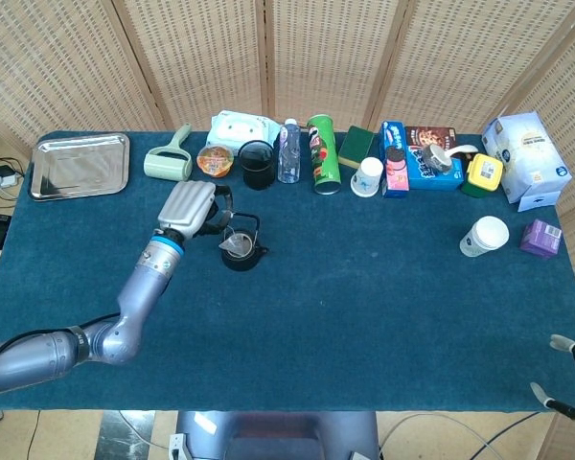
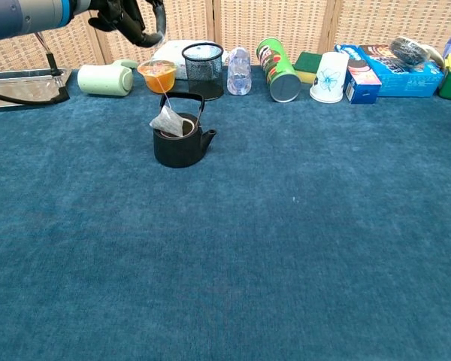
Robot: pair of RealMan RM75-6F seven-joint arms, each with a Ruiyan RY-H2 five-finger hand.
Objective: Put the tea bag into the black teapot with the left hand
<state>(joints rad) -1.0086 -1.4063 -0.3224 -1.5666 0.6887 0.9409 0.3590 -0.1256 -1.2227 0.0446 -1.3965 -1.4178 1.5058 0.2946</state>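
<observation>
Resting tea bag (image 2: 168,120) in black teapot (image 2: 182,144) | labels unreadable

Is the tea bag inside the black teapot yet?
Partly: the tea bag rests in the black teapot mouth, its upper corner sticking out above the rim.

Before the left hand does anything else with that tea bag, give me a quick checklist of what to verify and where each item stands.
1. Tea bag over the black teapot opening: ok, it rests in the mouth, leaning on the rim.
2. Tea bag fully inside: not ok, part of it sticks up above the rim.
3. String released: cannot tell; it runs up from the bag toward the left hand, but the fingertips are not clear.
4. Teapot upright, handle raised: ok.
5. Room around the teapot: ok on its near side; the orange cup and black mesh cup stand close behind.
6. Right hand out of the way: ok, at the near right table corner.
</observation>
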